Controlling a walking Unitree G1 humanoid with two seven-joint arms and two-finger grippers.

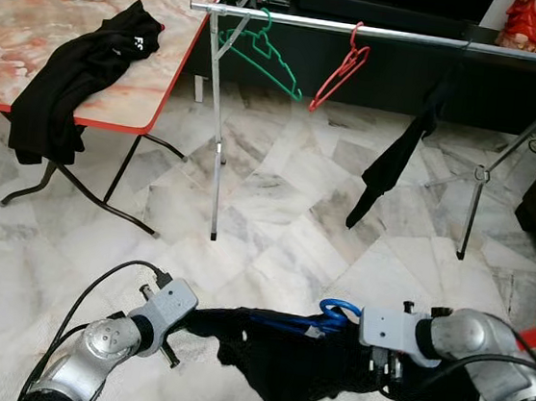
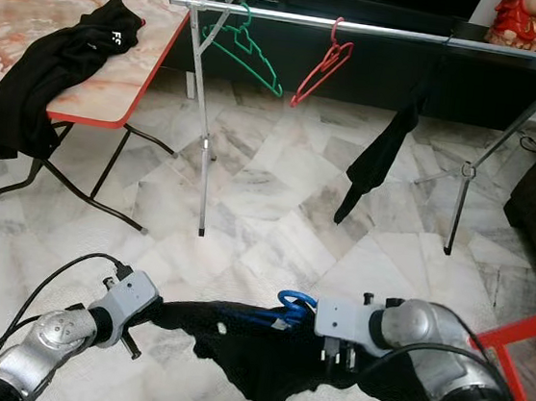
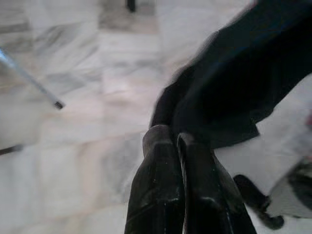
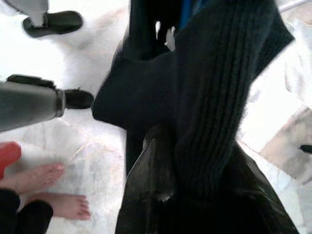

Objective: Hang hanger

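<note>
Blue hanger point(image 1: 337, 315) inside black garment point(image 1: 307, 365) | both hands clamp garment: left hand point(image 3: 176, 141), right hand point(image 4: 168, 141)

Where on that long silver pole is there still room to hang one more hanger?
The rail is bare between the red hanger and the hanging black garment, and again right of that garment toward the far leg. The left end is crowded, with the green hanger close by the red one.
</note>
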